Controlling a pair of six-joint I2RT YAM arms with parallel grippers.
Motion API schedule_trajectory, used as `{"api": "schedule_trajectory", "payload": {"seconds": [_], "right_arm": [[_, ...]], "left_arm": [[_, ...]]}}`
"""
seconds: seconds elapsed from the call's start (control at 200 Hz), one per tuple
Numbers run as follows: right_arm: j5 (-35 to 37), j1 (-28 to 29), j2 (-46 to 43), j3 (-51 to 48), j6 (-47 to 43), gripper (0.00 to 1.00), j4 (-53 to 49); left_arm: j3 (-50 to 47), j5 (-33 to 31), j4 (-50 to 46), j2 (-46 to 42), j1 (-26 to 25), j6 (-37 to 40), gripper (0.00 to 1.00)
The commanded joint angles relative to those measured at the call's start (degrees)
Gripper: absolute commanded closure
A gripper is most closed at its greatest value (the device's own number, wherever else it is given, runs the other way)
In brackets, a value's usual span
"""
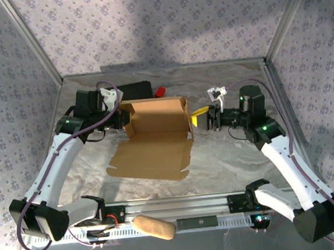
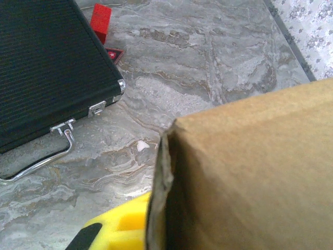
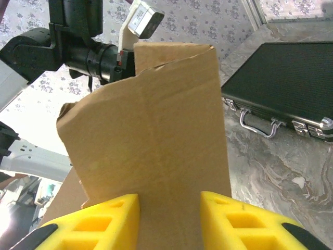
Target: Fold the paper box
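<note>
1. The black case (image 1: pixel 136 89) lies just behind the paper box (image 1: pixel 154 117), at the back left of the table (image 1: pixel 234 154). Its handle and latches face the box in the left wrist view.
2. A small red block (image 1: pixel 160 91) sits beside the case's right end. A tan lump (image 1: pixel 154 226) rests on the near rail (image 1: pixel 188 205), well apart from the box.
3. The box lies mid-table. Its rear panel stands upright with a side flap at each end, and the front sheet lies flat toward the arms.
4. The left gripper (image 1: pixel 121 116) is closed on the left flap, at the box's left end. One yellow finger (image 2: pixel 122 226) presses against the cardboard edge.
5. The right gripper (image 3: pixel 169 200) is at the right flap with its jaws apart. The cardboard fills the gap between them, and whether the pads touch it cannot be told.
6. Bare marbled table lies right of the box and behind the right gripper. Papered walls (image 1: pixel 146 21) close the back and both sides.
</note>
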Motion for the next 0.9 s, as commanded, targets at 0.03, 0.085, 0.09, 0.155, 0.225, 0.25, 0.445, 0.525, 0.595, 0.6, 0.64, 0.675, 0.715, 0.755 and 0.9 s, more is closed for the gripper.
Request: {"api": "schedule_trajectory", "payload": {"seconds": [0.03, 0.085, 0.09, 0.155, 0.225, 0.25, 0.445, 0.525, 0.595, 0.6, 0.64, 0.675, 0.715, 0.755, 0.9], "right_arm": [[-2.00, 1.30, -1.55, -0.03, -0.09, 0.62, 0.31], [-1.67, 1.74, -1.61, 0.23, -0.28, 0.62, 0.08], [-1.65, 1.76, -1.56, 0.23, -0.31, 0.62, 0.06], [-1.18, 2.05, -0.92, 0.66, -0.91, 0.62, -0.47], [-1.52, 2.20, 0.64, 1.34, -1.38, 0.62, -0.75], [-1.59, 2.37, 1.09, 1.52, -1.40, 0.62, -0.71], [1.18, 4.77, 3.20, 3.56, -2.75, 0.62, -1.55], [3.58, 5.65, 3.90, 4.57, -3.38, 0.63, -2.23], [5.90, 6.16, 4.57, 5.46, -3.75, 0.63, -2.92], [6.01, 6.21, 4.60, 5.53, -3.77, 0.63, -2.94], [7.65, 6.47, 4.92, 6.06, -3.93, 0.63, -3.43], [8.69, 6.63, 5.28, 6.37, -4.09, 0.63, -3.86], [9.63, 6.78, 5.64, 6.70, -4.13, 0.63, -4.00], [10.62, 6.88, 6.00, 6.91, -4.16, 0.63, -4.28], [13.47, 7.70, 7.20, 7.87, -4.39, 0.62, -5.31]], "left_arm": [[0.62, -0.42, 3.13, 0.11, 0.14, -1.73, 1.00], [0.51, -0.40, 3.35, 0.23, 0.09, -1.82, 1.00], [0.49, -0.40, 3.40, 0.25, 0.09, -1.82, 1.00], [0.17, 0.09, 4.06, 0.13, -0.04, -2.06, 1.00], [0.21, 0.26, 4.24, 0.14, -0.25, -2.19, 1.00], [0.28, 0.22, 4.14, 0.18, -0.38, -2.17, 1.00], [0.73, -0.54, 3.80, 0.56, -1.70, -1.99, 1.00], [0.77, -0.97, 3.80, 0.70, -2.51, -2.01, 1.00], [0.81, -1.65, 3.75, 0.68, -3.21, -1.91, 1.00], [0.77, -1.68, 3.73, 0.65, -3.23, -1.91, 1.00], [0.65, -1.87, 3.79, 0.46, -3.55, -1.91, 1.00], [0.60, -2.19, 3.72, 0.25, -3.80, -1.91, 1.00], [0.58, -2.44, 3.78, -0.11, -4.01, -1.91, 1.00], [0.46, -2.61, 3.81, -0.34, -4.25, -2.01, 1.00], [0.38, -2.94, 3.89, -0.93, -4.98, -2.00, 1.00]]}}
